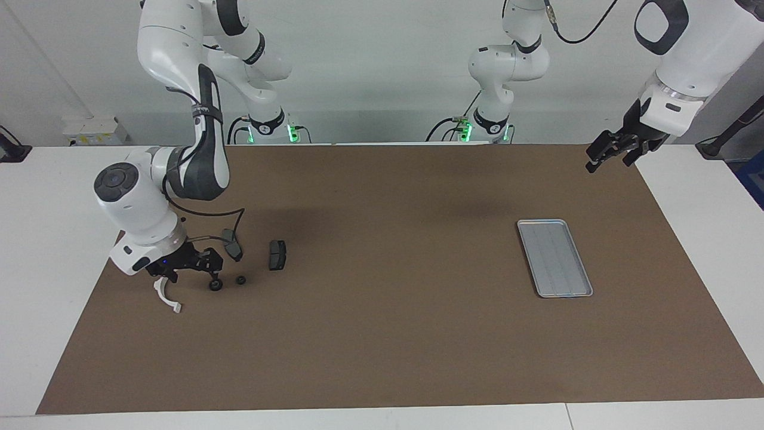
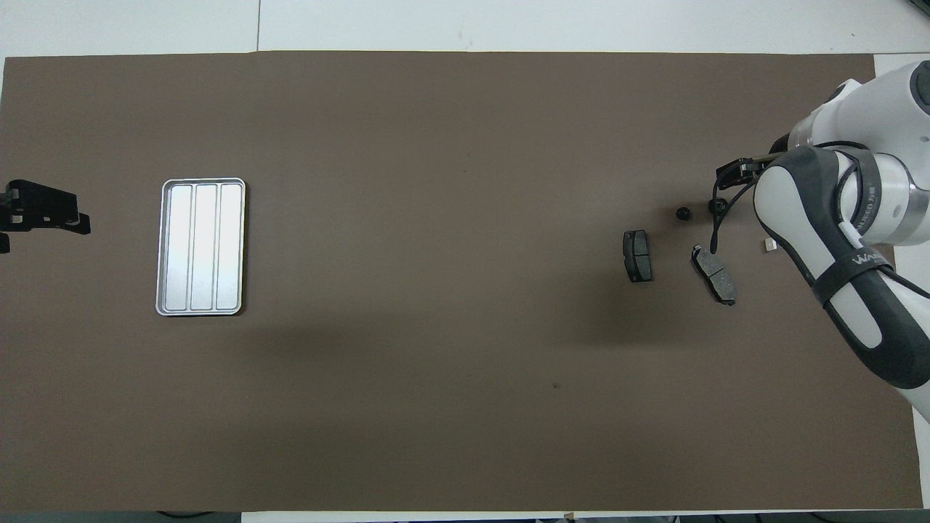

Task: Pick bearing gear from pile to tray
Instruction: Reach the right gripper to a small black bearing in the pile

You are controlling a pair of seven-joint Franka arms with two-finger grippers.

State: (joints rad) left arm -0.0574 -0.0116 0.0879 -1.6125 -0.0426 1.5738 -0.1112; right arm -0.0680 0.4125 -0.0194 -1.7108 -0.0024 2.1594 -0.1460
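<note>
The pile lies toward the right arm's end of the brown mat. It holds a white half-ring bracket (image 1: 166,297), two dark brake pads (image 1: 277,255) (image 1: 233,243) and two small black bearing gears (image 1: 215,285) (image 1: 241,280). My right gripper (image 1: 190,275) is open and low over the bracket, with one fingertip right at the larger gear. In the overhead view the right arm covers most of the bracket (image 2: 769,245) and half hides that gear (image 2: 716,208); the smaller gear (image 2: 683,213) shows. The silver tray (image 1: 555,258) (image 2: 202,247) holds nothing. My left gripper (image 1: 610,152) (image 2: 43,211) waits open in the air at the mat's edge at the left arm's end.
The brown mat (image 1: 382,334) covers most of the white table. A black cable (image 1: 230,221) loops down from the right wrist over the brake pad nearest the robots. The right arm's elbow (image 2: 835,276) hangs over the mat's edge beside the pile.
</note>
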